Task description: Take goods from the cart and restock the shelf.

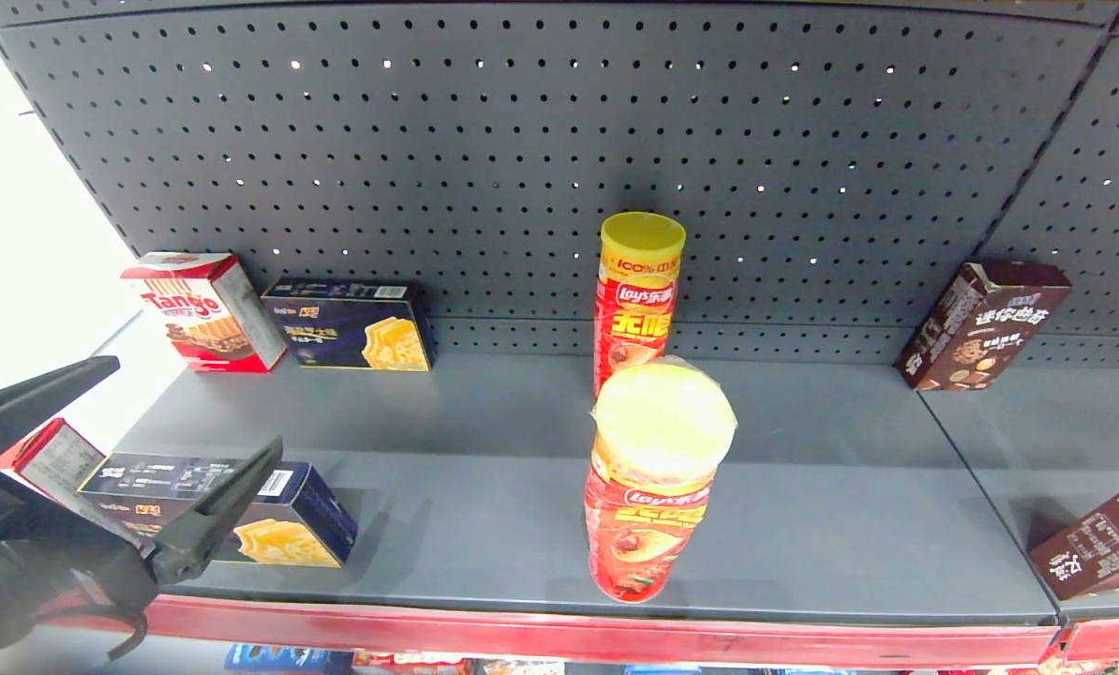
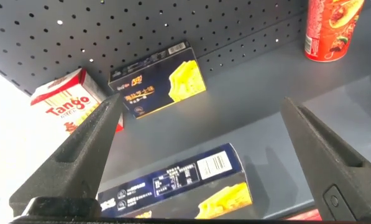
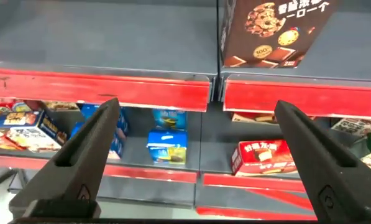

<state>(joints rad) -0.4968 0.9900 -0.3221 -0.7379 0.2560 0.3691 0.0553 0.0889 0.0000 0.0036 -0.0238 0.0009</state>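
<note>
Shelf (image 1: pixel 484 525) part-stocked, with two cans (image 1: pixel 658 487) mid-shelf and boxes (image 1: pixel 349 326) at either side, wide gaps left to fill; left gripper (image 1: pixel 196 401) and right gripper (image 3: pixel 196 104) both open, empty.

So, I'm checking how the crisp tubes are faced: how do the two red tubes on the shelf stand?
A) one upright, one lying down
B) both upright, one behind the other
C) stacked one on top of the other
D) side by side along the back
B: the front tube stands upright near the edge of the shelf, and the back tube stands upright right behind it, by the pegboard.
</note>
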